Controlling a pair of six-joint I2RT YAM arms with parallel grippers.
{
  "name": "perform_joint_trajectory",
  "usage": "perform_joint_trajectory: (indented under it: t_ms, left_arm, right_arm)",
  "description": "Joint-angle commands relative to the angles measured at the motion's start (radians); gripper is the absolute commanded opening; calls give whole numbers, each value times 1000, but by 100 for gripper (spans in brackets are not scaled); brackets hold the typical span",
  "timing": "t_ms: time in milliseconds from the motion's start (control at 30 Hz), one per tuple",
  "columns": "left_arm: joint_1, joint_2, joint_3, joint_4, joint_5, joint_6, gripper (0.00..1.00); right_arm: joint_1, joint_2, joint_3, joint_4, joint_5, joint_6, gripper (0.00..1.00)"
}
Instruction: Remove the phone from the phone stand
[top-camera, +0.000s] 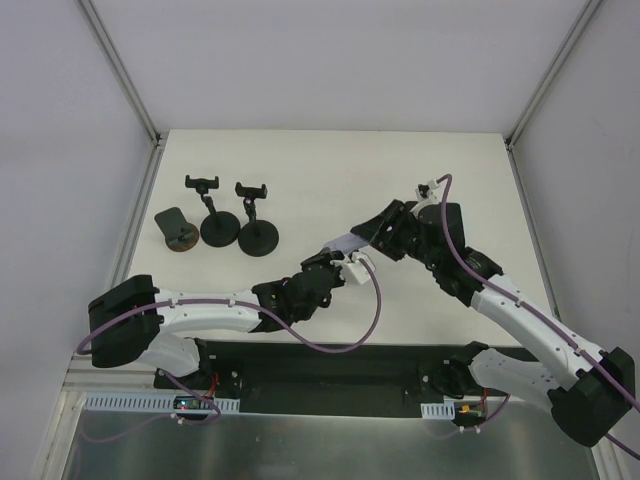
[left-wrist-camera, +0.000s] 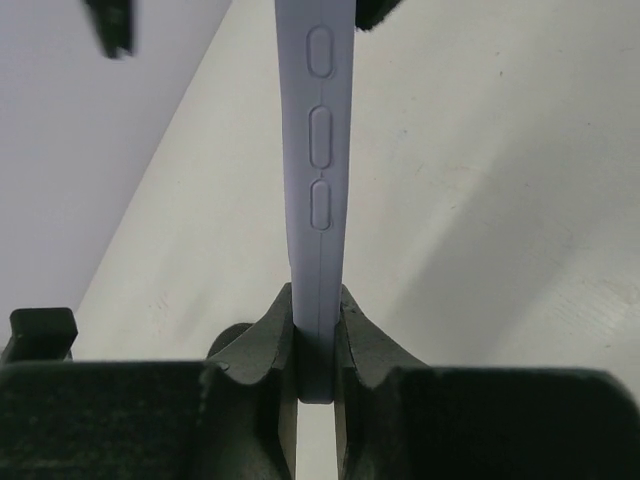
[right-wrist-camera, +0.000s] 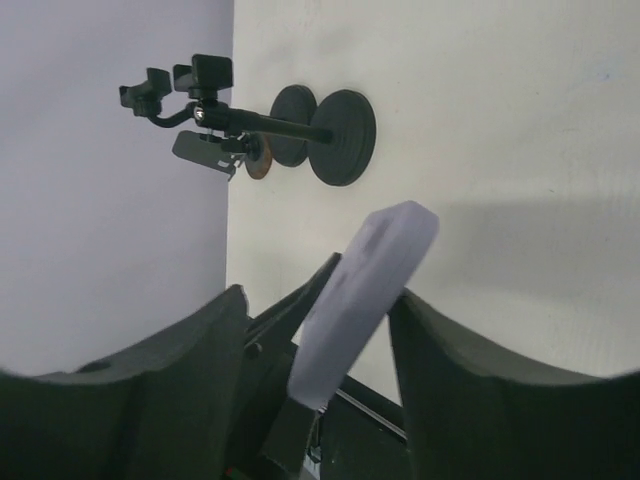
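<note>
Phone (top-camera: 345, 243) hangs mid-frame overhead, between left gripper (top-camera: 338, 262) and right gripper (top-camera: 378, 235), well apart from the stands (top-camera: 215, 215) upper left. Left wrist: jaws clamp its lower edge. Right wrist: fingers (right-wrist-camera: 180, 350) spread wide around it.

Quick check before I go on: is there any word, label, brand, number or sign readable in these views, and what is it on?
No text can be read in any view.
phone: the side edge shows only three blank button outlines, no lettering or logo.
small coloured part by the left arm's base: any marking on it is too small to read.
</note>
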Motion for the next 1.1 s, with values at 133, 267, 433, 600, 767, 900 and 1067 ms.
perform_joint_trajectory:
  t_ms: [133,267,433,600,767,900,1067]
  left_arm:
    - [8,-73,41,-25,89,-160,0]
    - [43,-116,47,-77,231,-314,0]
    - [150,-174,63,-137,469,-511,0]
    - [252,-182,66,-130,678,-689,0]
    - [293,-173,60,-95,787,-784,0]
    - [312,-171,53,-72,839,-824,0]
    - [321,-177,50,-61,861,-838,0]
  right_arm:
    - [7,-75,29,114,36,-199,99]
    - [5,-112,19,126,79,-295,96]
    - [7,-158,-32,181,139,-376,96]
    - [13,-162,-73,231,153,-407,96]
    - [62,-121,-78,232,205,-436,96]
    - [91,-78,-75,266,203,-436,96]
    - [116,-34,-66,277,232,-431,96]
